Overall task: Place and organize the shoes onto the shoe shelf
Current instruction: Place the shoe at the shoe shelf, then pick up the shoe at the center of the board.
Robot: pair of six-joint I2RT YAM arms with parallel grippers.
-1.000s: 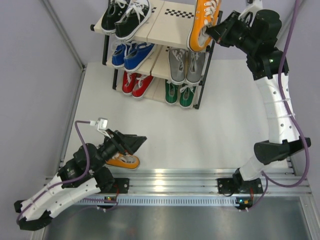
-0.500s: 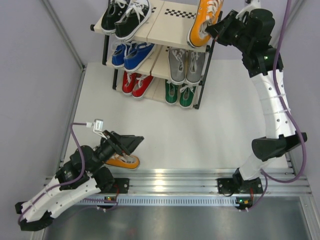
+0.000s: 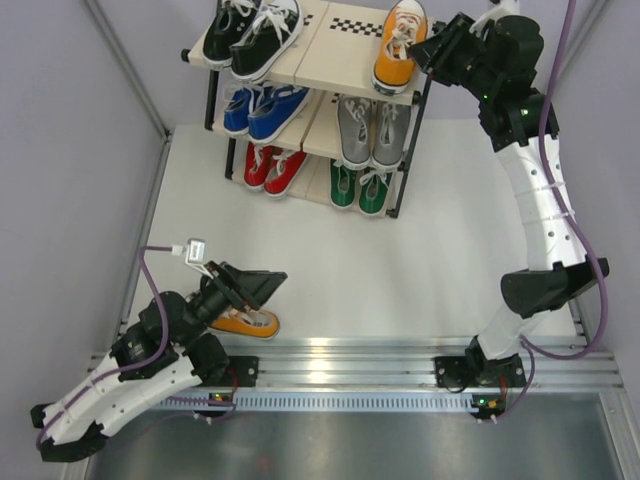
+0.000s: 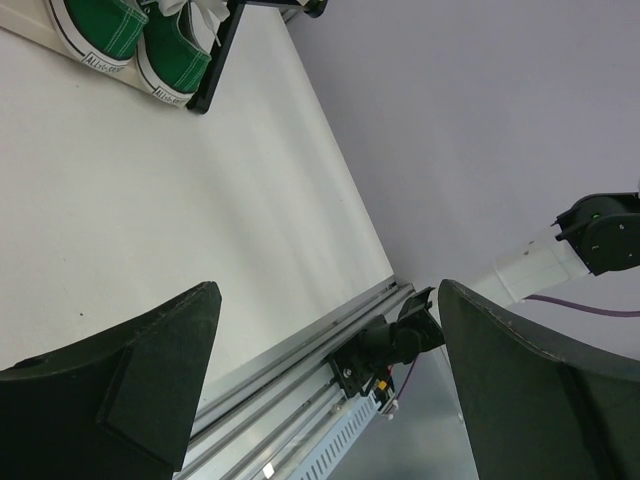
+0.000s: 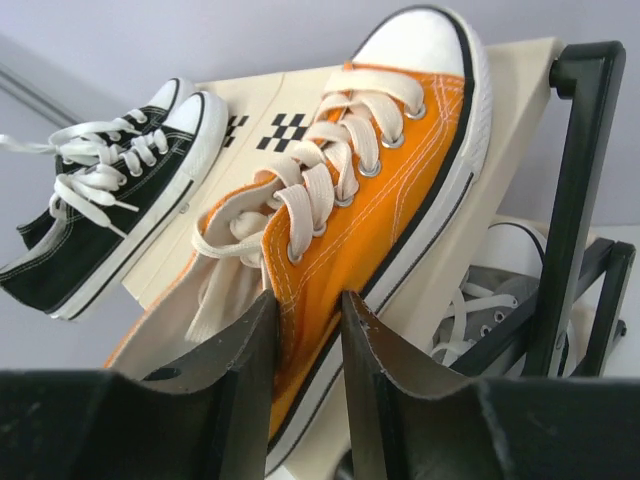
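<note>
Orange shoe (image 3: 398, 48): on shelf (image 3: 335, 50) top tier, right end. Right end effector (image 5: 305, 305): narrow, fingers straddling its side; grip cannot be told. Left end effector (image 4: 330, 290): wide, over second orange shoe (image 3: 245, 322) on bench (image 3: 400, 260).

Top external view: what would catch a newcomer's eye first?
One orange shoe lies on the top tier of the shoe shelf, at its right end, with the right gripper at its side. A second orange shoe lies alone on the table, near left, partly under the open left gripper.
</note>
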